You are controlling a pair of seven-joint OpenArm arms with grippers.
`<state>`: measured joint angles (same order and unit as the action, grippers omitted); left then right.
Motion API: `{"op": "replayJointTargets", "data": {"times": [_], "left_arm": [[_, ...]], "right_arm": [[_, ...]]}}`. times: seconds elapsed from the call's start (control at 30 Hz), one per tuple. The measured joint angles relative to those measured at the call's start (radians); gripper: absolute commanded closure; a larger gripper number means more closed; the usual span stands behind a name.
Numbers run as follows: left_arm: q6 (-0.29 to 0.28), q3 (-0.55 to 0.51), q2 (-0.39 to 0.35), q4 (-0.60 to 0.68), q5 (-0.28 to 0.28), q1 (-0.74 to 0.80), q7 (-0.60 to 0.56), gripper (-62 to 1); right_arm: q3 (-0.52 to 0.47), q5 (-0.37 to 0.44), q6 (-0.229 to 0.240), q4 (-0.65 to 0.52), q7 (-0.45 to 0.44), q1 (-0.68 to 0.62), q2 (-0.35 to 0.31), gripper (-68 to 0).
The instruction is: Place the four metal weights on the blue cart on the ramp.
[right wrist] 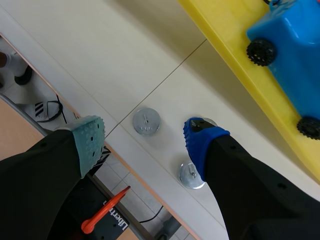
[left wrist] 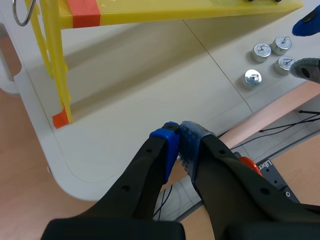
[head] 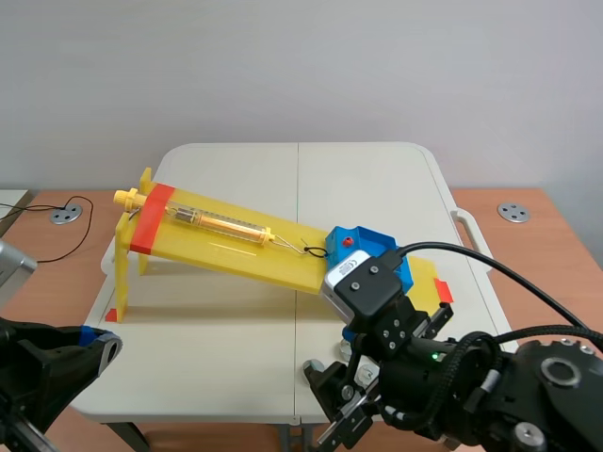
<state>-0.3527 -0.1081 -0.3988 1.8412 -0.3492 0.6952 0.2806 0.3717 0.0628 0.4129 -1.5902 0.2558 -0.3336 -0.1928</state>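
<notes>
Blue cart lies lengthwise along the yellow ramp, wheels down.

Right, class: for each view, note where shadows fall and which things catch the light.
Scene view: even light, only a faint shadow on the table under the ramp. Left wrist view: a broad shadow under the ramp; the weights glint. Right wrist view: a shadow band runs along the ramp's edge; the weight inside the open pincer gleams.
</notes>
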Motion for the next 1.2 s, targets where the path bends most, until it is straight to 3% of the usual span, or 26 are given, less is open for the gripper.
{"op": "replayJointTargets", "data": {"times": [0.4, 1.0, 1.2], "left_arm": [[0.000, 0.000, 0.000, 0.000, 0.000, 0.000, 0.000, -4.0], [0.000, 0.000, 0.000, 0.000, 0.000, 0.000, 0.000, -4.0], [0.000, 0.000, 0.000, 0.000, 0.000, 0.000, 0.000, -4.0]], "right_arm": [[0.072, -0.061, -0.056, 0.132, -0.004, 0.064, 0.051, -32.9], [0.100, -0.105, -0.085, 0.201, -0.038, 0.091, 0.071, -31.7], [0.118, -0.105, -0.085, 0.280, -0.049, 0.135, 0.071, -31.7]]}}
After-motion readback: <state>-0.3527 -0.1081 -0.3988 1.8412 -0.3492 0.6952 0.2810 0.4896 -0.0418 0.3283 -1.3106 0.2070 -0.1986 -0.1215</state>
